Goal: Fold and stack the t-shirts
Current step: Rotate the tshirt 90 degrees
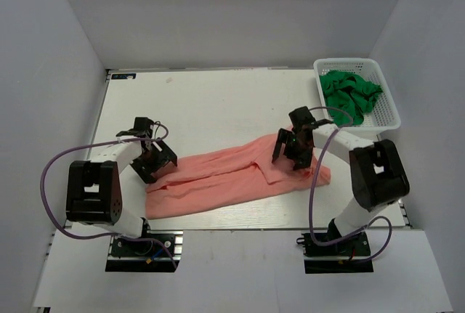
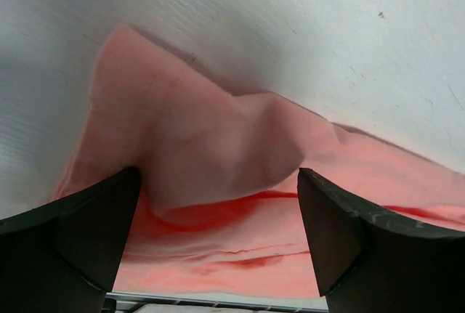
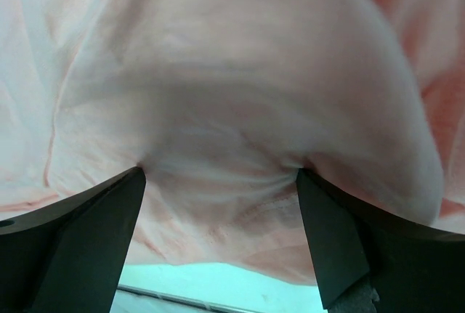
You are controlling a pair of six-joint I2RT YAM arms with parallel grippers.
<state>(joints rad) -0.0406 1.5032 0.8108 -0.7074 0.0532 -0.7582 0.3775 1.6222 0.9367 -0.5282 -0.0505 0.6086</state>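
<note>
A salmon-pink t-shirt (image 1: 232, 175) lies as a long, rumpled band across the near half of the white table. My left gripper (image 1: 155, 159) is low over its left end, jaws wide open, with a raised fold of the pink cloth (image 2: 218, 153) between the black fingers (image 2: 80, 233). Over the shirt's right end, my right gripper (image 1: 293, 147) is also open, its fingers (image 3: 341, 233) straddling a bulge of the pink cloth (image 3: 232, 110). A bright green t-shirt (image 1: 351, 94) lies crumpled in the basket at the far right.
The white lattice basket (image 1: 389, 110) stands at the table's far right corner. White walls close in the table on three sides. Purple cables loop from both arms near the front edge.
</note>
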